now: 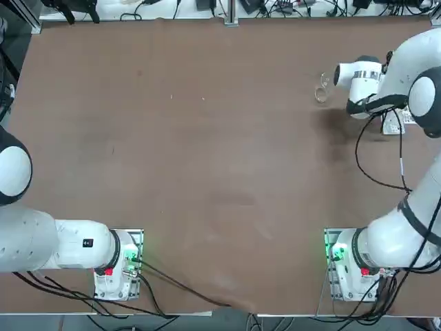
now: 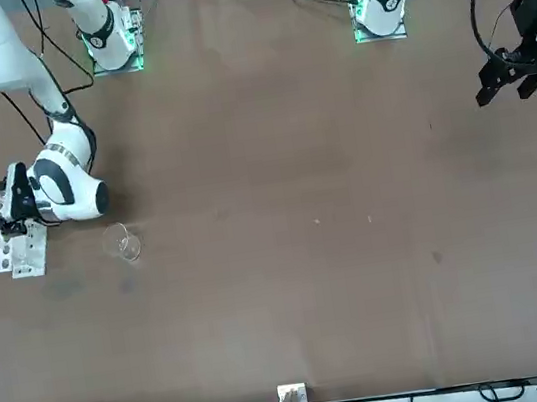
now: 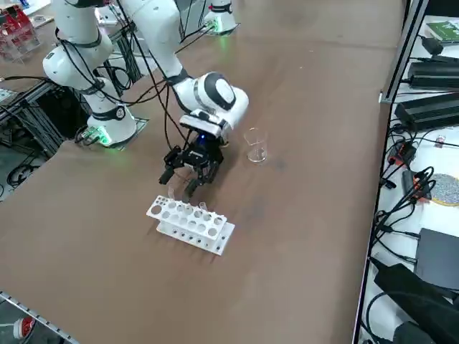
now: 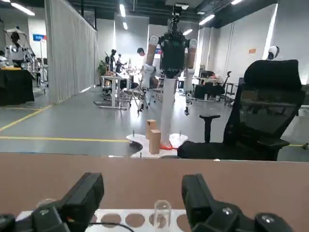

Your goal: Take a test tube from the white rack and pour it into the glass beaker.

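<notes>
Right side view: the right gripper (image 3: 179, 185) is at the rack (image 3: 190, 223), left of centre in the frame. The beaker (image 3: 256, 145) stands upright on the table (image 3: 301, 215), higher in the frame and to the right, apart from the rack. In the front view both lie in the upper left of the frame.

Fingers: open, well apart, gripping nothing. The wrist view shows the tube (image 4: 162, 215) upright in the rack, its rim above the holes, within the span of the opening and nearer one finger than the other. Other glass tops show at the rack in the side view; their number cannot be confirmed.

Step in hand, as judged: lining up for the grasp. No pouring is under way; the task appears to be at its start.

Recommended handling:
- Shift sideways until the tube sits midway between the fingers, so that neither pushes it against its hole.
- Advance level and slowly, keeping the fingers clear of the rack's top plate and of neighbouring glass.
- Close gently on the exposed upper part, leaving the mouth free for pouring. Clear glass may slip or crack under a hard squeeze.
- Lift straight up until the lower end clears the holes before turning towards the beaker; an early tilt could bind the tube or drag the rack.

Contents of the tube: cannot be determined.
</notes>
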### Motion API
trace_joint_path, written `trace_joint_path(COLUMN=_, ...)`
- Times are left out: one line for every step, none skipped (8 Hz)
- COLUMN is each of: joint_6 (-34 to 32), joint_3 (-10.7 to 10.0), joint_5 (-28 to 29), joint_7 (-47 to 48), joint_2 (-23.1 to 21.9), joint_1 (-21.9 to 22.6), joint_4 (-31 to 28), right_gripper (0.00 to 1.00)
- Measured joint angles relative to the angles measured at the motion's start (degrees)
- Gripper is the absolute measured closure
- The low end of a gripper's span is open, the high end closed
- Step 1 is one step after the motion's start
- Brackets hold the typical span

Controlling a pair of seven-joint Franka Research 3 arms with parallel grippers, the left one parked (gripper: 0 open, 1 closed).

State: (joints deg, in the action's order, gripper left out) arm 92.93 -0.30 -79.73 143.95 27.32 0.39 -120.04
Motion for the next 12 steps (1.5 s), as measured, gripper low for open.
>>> trace_joint_path(joint_6=0.0, joint_3=0.2, joint_5=2.9, joint_7=-3.8, joint_2=-2.3, joint_1=0.8, joint_4=0.7, right_gripper=0.01)
trace_joint_path(joint_6=0.0, joint_3=0.4, joint_5=5.0, joint_7=-6.7, joint_2=-4.2, joint_1=1.8, joint_4=1.3, right_gripper=0.0)
trace_joint_path(joint_6=0.3, joint_3=0.6, joint_5=5.9, joint_7=-7.6, joint_2=-5.1, joint_1=2.6, joint_4=1.9, right_gripper=0.0)
trace_joint_path(joint_6=1.6, joint_3=0.7, joint_5=6.3, joint_7=-7.7, joint_2=-5.0, joint_1=3.0, joint_4=2.7, right_gripper=0.0)
trace_joint_path(joint_6=4.0, joint_3=0.8, joint_5=6.4, joint_7=-7.7, joint_2=-4.6, joint_1=3.1, joint_4=3.7, right_gripper=0.0)
trace_joint_path(joint_6=6.3, joint_3=0.7, joint_5=6.4, joint_7=-7.8, joint_2=-4.0, joint_1=3.0, joint_4=4.8, right_gripper=0.0)
trace_joint_path(joint_6=7.9, joint_3=0.7, joint_5=6.4, joint_7=-8.2, joint_2=-3.0, joint_1=2.9, joint_4=6.3, right_gripper=0.0)
trace_joint_path(joint_6=8.7, joint_3=0.5, joint_5=6.4, joint_7=-8.3, joint_2=-1.3, joint_1=2.8, joint_4=7.8, right_gripper=0.0)
trace_joint_path(joint_6=9.2, joint_3=0.3, joint_5=6.3, joint_7=-8.5, joint_2=0.9, joint_1=2.5, joint_4=9.2, right_gripper=0.0)
trace_joint_path(joint_6=9.3, joint_3=0.2, joint_5=5.5, joint_7=-8.5, joint_2=3.1, joint_1=2.1, joint_4=10.0, right_gripper=0.0)
trace_joint_path(joint_6=9.4, joint_3=0.0, joint_5=4.5, joint_7=-8.2, joint_2=5.1, joint_1=1.6, joint_4=10.5, right_gripper=0.01)
trace_joint_path(joint_6=9.5, joint_3=-0.1, joint_5=3.2, joint_7=-7.5, joint_2=6.4, joint_1=1.0, joint_4=10.8, right_gripper=0.02)
